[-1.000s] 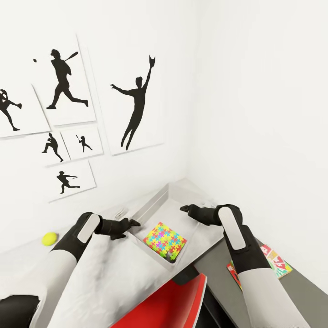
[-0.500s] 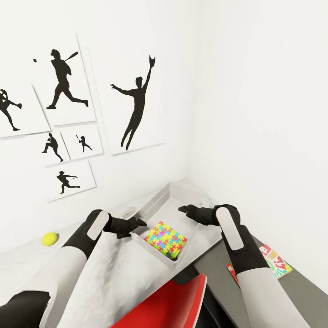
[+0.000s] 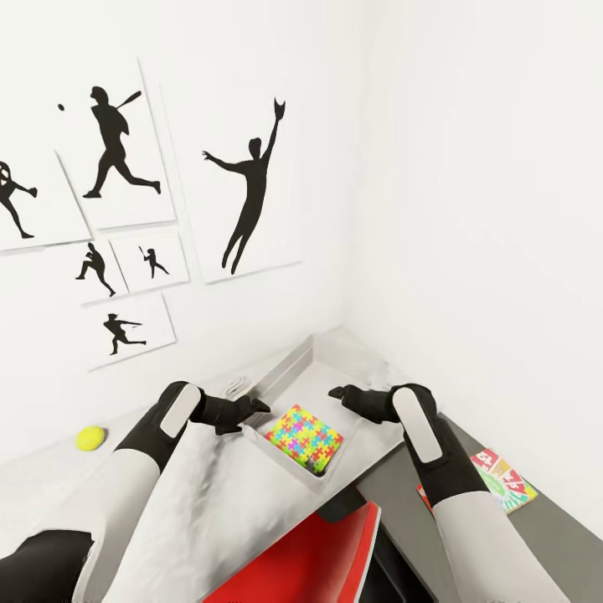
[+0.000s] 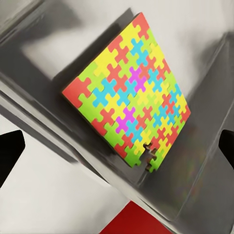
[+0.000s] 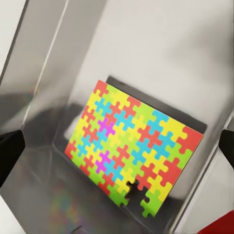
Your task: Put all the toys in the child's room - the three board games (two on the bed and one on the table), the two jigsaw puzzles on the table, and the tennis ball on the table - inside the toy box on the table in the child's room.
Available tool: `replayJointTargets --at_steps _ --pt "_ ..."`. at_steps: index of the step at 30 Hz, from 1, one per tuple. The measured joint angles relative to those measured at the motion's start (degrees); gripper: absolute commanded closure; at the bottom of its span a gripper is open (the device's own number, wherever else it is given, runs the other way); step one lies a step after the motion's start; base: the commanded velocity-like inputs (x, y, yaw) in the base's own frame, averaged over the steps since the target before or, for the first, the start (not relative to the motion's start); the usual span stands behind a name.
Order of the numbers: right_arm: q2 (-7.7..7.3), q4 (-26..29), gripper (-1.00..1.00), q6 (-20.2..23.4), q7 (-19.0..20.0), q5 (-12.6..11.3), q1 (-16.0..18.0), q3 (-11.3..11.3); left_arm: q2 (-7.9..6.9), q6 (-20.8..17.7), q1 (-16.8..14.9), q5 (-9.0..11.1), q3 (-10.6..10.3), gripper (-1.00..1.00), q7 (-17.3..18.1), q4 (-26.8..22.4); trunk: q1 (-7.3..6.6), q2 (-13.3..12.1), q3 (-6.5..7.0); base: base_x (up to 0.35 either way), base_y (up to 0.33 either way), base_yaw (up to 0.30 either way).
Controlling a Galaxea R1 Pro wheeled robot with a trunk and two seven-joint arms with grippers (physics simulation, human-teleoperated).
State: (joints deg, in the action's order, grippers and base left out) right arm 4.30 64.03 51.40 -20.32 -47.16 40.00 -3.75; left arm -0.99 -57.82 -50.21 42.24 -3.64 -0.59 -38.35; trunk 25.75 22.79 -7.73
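Toy box (image 3: 293, 381): one, light grey with sloping walls, on the table (image 3: 50, 486) in the corner of the room, tilted, between the two grippers.
Puzzle (image 3: 305, 438): one in sight, a square slab of yellow, pink, blue, green and red pieces, lying inside the toy box at its near end; a notch missing at one edge, clear in both wrist views (image 4: 127, 102) (image 5: 131, 146).
Ball (image 3: 90, 437): one, small and yellow-green, on the tabletop by the wall, well apart from the box on the left.
Board game (image 3: 502, 481): one, white, green and red cover, flat on a darker grey surface to the right of the box, partly hidden by the right arm.
Left gripper (image 3: 255, 406): at the box's left wall, fingers spread wide in the left wrist view, one dark tip at each side edge (image 4: 10, 151); contact with the rim impossible to tell.
Right gripper (image 3: 337, 392): over the box interior from the right, fingers likewise wide apart in the right wrist view (image 5: 9, 148), nothing between them.
Wall pictures (image 3: 251, 180): six black sports silhouettes on white panels, seen from the head.
Chair (image 3: 310, 557): one, red, below the table edge; a red sliver of it also in both wrist views.
Head view only: ball, board game, pictures, both arms.
Clearer in the wrist views: puzzle's missing piece, finger spread.
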Motion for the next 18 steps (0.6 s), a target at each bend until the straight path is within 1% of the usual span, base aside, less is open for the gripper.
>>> replayJointTargets --at_steps 18 --pt "-0.11 -0.43 -1.00 -0.15 0.00 0.04 0.02 0.00 0.09 -0.06 -0.01 0.33 0.01 -1.00 0.03 -0.01 0.00 0.00 -1.35 0.000 0.000 0.000"
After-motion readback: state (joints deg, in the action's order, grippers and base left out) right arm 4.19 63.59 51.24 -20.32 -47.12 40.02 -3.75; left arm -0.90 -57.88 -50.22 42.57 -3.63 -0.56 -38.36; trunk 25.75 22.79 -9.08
